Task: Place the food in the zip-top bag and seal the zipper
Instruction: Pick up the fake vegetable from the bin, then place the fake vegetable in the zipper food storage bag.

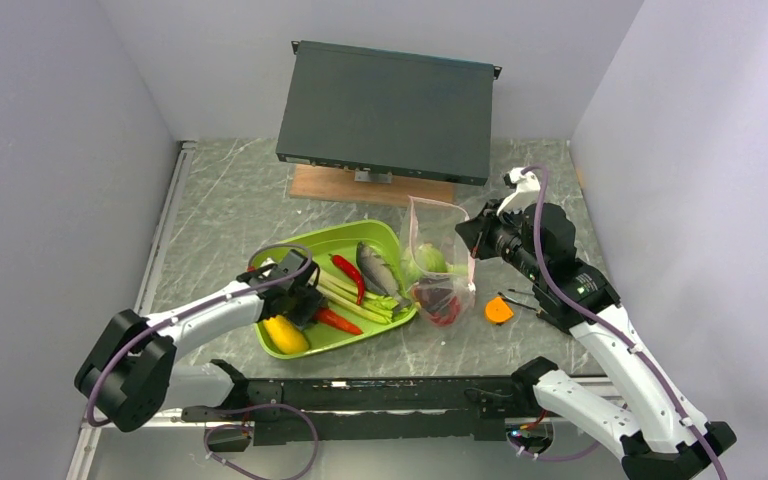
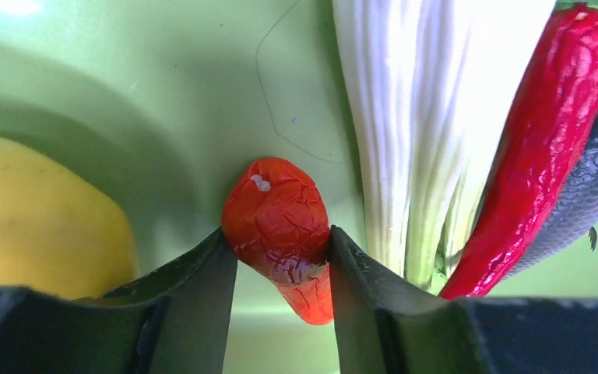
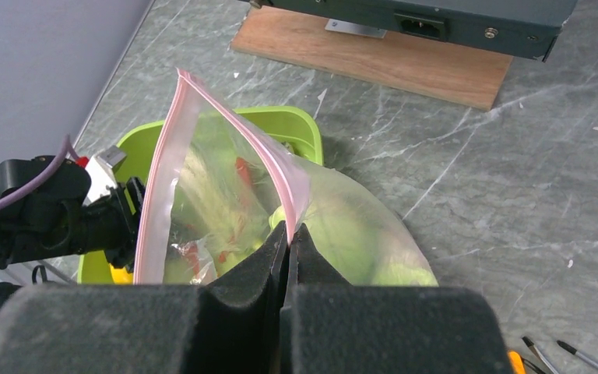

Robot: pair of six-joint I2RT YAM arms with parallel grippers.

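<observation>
White links (image 1: pixel 205 312), black joints (image 1: pixel 130 375), purple cables (image 3: pixel 31 187), black end effector fingers (image 2: pixel 195 304)

Lab test booth (plain panels (image 1: pixel 50 150), rack unit (image 1: pixel 385 110))

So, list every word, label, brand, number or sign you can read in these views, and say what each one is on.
No text can be read in any view.
Dark box: its rear face shows a socket and a pale plate, with no legible lettering.
Zip-top bag: clear, with a plain pink zipper and no print.
Green tray: a thin scratch line only, no letters.
</observation>
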